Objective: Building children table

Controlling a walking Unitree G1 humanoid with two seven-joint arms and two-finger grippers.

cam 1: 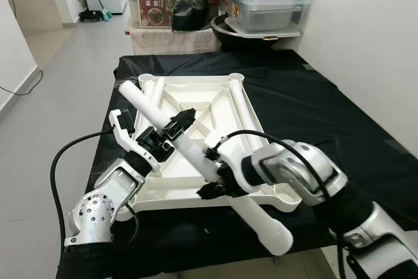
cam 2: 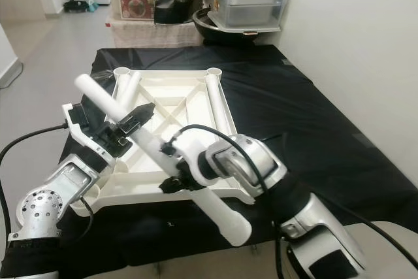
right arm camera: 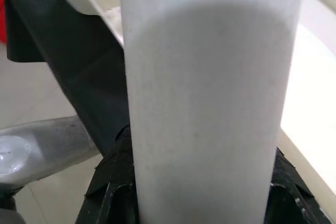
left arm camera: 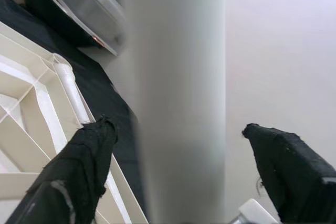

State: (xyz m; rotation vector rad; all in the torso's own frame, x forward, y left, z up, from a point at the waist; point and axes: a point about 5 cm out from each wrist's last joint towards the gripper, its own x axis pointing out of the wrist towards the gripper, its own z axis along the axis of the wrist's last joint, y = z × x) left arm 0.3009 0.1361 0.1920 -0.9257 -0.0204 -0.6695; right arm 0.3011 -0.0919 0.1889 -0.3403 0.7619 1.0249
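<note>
A loose white leg tube [cam 1: 196, 161] is held above the upturned white tabletop [cam 1: 196, 106], which lies underside up on the black-draped table [cam 1: 313, 115]. The tube's long axis runs on a diagonal: its upper end stands over the tabletop's left side, near the rear-left socket, and its lower end overhangs the tabletop's front-right corner, pointing toward the robot.

The right pincer [cam 1: 212, 171] is clamped round the tube just past its middle, toward the lower end; in the right wrist view both black fingers [right arm camera: 113, 182] are seen pressed against the tube's flanks. The left pincer [cam 1: 171, 127] sits higher up the tube, above the tabletop's left half. In the left wrist view its fingers [left arm camera: 84, 156] stand on either side of the tube with a visible gap, so it is judged released, straddling but not squeezing.

Three legs already lie along the tabletop: one leg [cam 1: 243, 106] beside the right rim, two legs side by side along the left rim.

Judgement: the coming move turns on the mismatch between the tube's slanted axis and a corner socket's upright axis. A socket cup [cam 1: 287, 195] at the front-right corner lies just beside the lower end, nearer to the right arm. Which socket is intended cannot be told.
</note>
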